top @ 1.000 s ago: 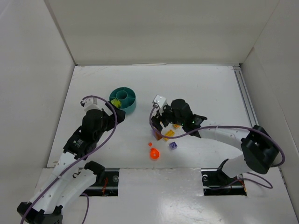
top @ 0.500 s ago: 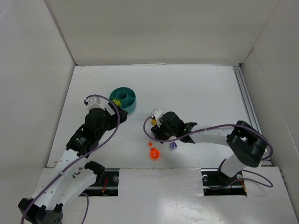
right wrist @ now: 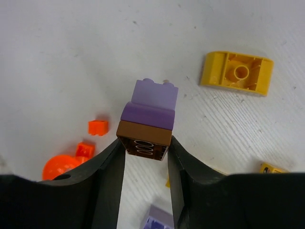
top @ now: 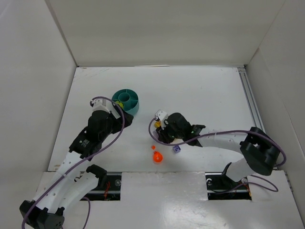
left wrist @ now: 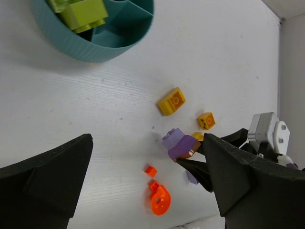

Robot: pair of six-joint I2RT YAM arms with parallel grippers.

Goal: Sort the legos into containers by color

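Nearest the arm bases lie the strays: an orange ring (top: 157, 157) with two orange-red bits (right wrist: 97, 127) just beside it, and a small purple brick (top: 177, 149)

Just past them the right gripper (right wrist: 145, 145) is clamped on a brown brick (right wrist: 144, 139), its fingers pressing the brick's two sides. A purple brick (right wrist: 151, 105) is stuck to the brown one and juts out beyond the fingertips. Gripping low on the brown half leaves the purple half free, which suits pulling the two colours apart before they are sorted. Whether the pair is off the table, I cannot tell

Yellow bricks (left wrist: 172, 101) lie loose a little beyond, apart from one another

Further out and to the left, the left gripper (left wrist: 147, 138) hovers with its fingers spread wide and nothing between them, probably waiting to help

Farthest is the dish (left wrist: 95, 47), just beyond that gripper. Lime bricks (left wrist: 86, 12) sit in one compartment; the visible parts of the others look bare, so most of the sort seems undone
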